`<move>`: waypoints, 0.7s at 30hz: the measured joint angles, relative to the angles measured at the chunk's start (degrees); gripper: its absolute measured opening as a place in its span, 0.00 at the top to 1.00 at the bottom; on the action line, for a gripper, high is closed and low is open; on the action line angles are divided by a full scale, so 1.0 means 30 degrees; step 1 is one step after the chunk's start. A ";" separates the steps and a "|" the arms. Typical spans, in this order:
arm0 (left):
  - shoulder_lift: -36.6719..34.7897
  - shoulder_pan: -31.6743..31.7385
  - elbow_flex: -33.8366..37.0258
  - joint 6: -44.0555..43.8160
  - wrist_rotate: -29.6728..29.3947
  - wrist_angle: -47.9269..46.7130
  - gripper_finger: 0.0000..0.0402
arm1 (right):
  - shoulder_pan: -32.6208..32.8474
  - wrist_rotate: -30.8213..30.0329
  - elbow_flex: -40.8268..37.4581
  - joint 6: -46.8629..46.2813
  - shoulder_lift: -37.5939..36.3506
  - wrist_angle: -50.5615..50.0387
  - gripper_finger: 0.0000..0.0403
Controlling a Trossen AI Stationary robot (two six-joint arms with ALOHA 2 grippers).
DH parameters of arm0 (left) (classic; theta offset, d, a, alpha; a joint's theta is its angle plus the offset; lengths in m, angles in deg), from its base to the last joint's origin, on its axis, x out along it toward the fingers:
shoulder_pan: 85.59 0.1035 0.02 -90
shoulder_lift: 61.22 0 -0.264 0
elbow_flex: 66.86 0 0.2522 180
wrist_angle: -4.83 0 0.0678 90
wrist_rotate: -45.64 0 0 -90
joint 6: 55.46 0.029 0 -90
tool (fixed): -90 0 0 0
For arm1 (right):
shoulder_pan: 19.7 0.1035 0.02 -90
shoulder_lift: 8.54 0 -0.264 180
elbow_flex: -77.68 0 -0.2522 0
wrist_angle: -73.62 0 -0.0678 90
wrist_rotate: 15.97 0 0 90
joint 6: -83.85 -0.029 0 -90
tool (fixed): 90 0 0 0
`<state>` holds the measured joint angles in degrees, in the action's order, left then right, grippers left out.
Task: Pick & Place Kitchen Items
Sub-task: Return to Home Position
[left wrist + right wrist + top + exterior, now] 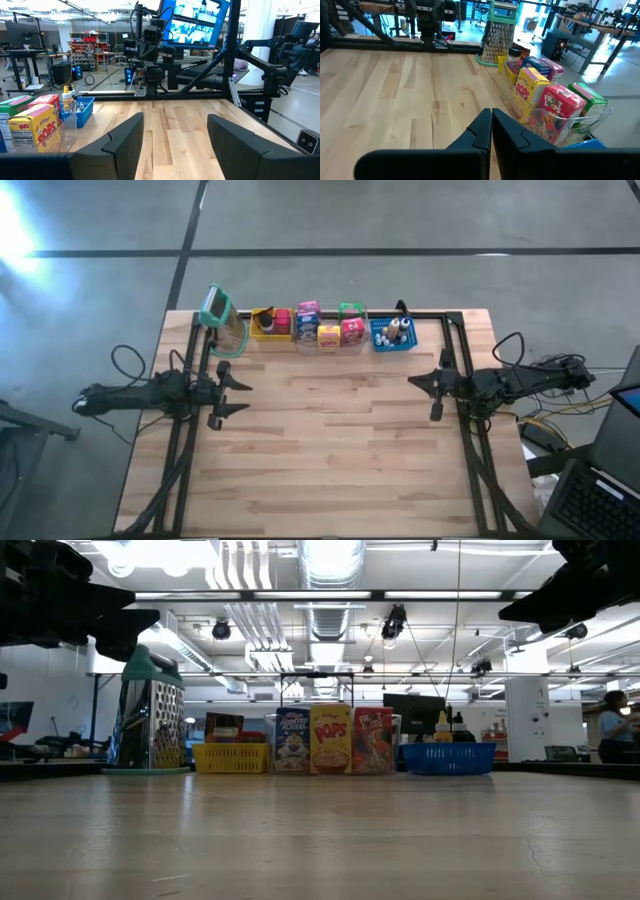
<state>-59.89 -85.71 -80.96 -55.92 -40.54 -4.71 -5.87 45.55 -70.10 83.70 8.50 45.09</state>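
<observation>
The kitchen items stand in a row along the table's far edge. A yellow bin [270, 323] holds a jar and small boxes. A clear bin [330, 330] holds mini cereal boxes: blue [292, 740], yellow [331, 740] and pink [373, 740]. A blue bin [393, 335] holds small bottles. My left gripper [245, 397] hovers open at the table's left side, level, nothing between its fingers [125, 140]. At the right side my right gripper [412, 383] hovers shut and empty, its fingertips [491, 125] together, the yellow box [530, 90] and pink box [560, 107] ahead of it.
A metal grater [222, 320] with a green handle stands at the left end of the row, beside the yellow bin. Black frame rails [190, 430] run along the table's left and right sides. The wooden tabletop [330, 440] between the arms is bare.
</observation>
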 joint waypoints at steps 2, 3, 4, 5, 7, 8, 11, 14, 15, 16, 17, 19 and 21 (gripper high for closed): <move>0.0001 0.0000 0.0000 0.0000 0.0000 0.0000 0.44 | 0.0000 -0.0005 0.0000 -0.0022 0.0007 0.0000 0.98; 0.0001 0.0000 0.0000 -0.0003 0.0000 0.0000 0.44 | 0.0000 -0.0002 0.0000 0.0073 0.0000 0.0000 0.98; 0.0002 0.0000 0.0000 0.0004 0.0000 0.0000 0.44 | 0.0004 -0.0005 0.0000 0.0178 0.0000 0.0000 0.98; 0.0002 0.0000 0.0000 -0.0002 0.0000 0.0000 0.44 | 0.0003 -0.0005 0.0000 0.0187 0.0003 0.0000 0.98; -0.0003 0.0000 0.0000 -0.0002 0.0000 0.0000 0.44 | 0.0005 -0.0005 0.0000 0.0039 0.0007 0.0000 0.98; -0.0003 0.0000 0.0000 -0.0003 0.0000 0.0000 0.44 | 0.0002 -0.0003 0.0000 -0.0032 0.0007 0.0000 0.98; -0.0002 0.0000 0.0000 0.0004 0.0000 0.0000 0.44 | 0.0000 0.0002 0.0000 0.0160 0.0007 0.0000 0.98; -0.0003 0.0000 0.0000 0.0004 0.0000 0.0000 0.44 | 0.0007 -0.0004 0.0000 0.0102 0.0007 0.0000 0.98; -0.0001 0.0000 0.0000 0.0004 0.0000 0.0000 0.44 | 0.0002 0.0002 0.0000 -0.0022 0.0007 0.0000 0.98; -0.0004 -0.0001 0.0000 0.0004 0.0000 0.0000 0.44 | 0.0003 0.0002 0.0000 -0.0032 0.0007 0.0000 0.98; -0.0004 -0.0002 0.0000 0.0004 0.0000 0.0000 0.44 | 0.0003 -0.0002 0.0000 0.0006 0.0007 0.0000 0.98; -0.0004 0.0000 0.0000 0.0004 0.0000 0.0000 0.44 | 0.0000 -0.0005 0.0000 0.0187 0.0015 0.0000 0.98; -0.0004 0.0000 0.0000 0.0004 0.0000 0.0000 0.44 | 0.0000 -0.0005 0.0000 0.0137 0.0015 0.0000 0.98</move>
<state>-59.90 -85.71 -80.96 -55.91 -40.54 -4.71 -5.87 45.54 -70.10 84.11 8.54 45.09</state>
